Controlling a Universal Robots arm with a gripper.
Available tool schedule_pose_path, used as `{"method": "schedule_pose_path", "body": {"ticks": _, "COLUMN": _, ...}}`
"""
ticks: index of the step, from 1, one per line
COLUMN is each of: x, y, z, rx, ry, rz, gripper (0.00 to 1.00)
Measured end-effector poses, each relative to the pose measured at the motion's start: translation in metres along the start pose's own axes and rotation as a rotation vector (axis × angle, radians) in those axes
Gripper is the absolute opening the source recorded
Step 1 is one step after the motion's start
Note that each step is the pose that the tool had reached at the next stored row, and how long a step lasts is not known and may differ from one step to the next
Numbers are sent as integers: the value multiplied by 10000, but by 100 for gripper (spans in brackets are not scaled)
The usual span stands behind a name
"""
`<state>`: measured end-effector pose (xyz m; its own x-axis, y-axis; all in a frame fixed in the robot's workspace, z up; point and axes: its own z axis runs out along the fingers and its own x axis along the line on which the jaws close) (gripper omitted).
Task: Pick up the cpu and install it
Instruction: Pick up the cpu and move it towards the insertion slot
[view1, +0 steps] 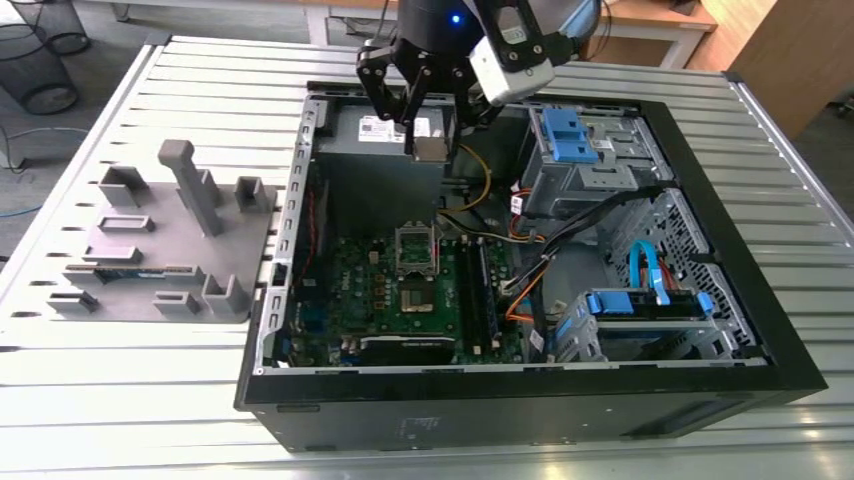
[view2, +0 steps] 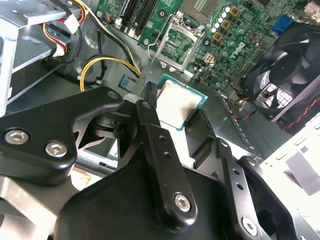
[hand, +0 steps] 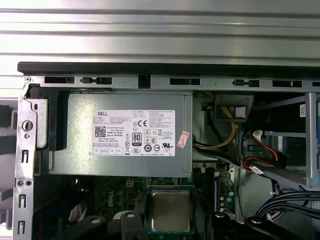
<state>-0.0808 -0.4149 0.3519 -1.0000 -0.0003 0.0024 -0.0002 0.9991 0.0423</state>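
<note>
One slatted metal bench (view1: 134, 400) carries an open computer case (view1: 534, 410), which covers its middle and the exterior view's right side. The motherboard (view1: 387, 300) faces up. Over the case's power-supply (hand: 125, 132) end hangs the tool (view1: 429, 143), clamped narrowly on the cpu (view2: 177, 102), well above the socket (view1: 418, 262).

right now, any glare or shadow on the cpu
Second wrist view: the cpu has a pale sheen on its metal top, dimmer toward the pincer; first wrist view: evenly lit, dull, no hot spot; exterior view: plain grey, no glare.
</note>
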Motion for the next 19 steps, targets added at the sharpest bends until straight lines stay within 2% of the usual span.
{"method": "schedule_pose_path", "body": {"ticks": 10, "x": 0, "y": -111, "z": -5, "rx": 1, "ry": 0, "rz": 0, "gripper": 47}}
{"method": "schedule_pose_path", "body": {"ticks": 19, "x": 0, "y": -120, "z": 0, "rx": 17, "ry": 0, "rz": 0, "gripper": 47}}
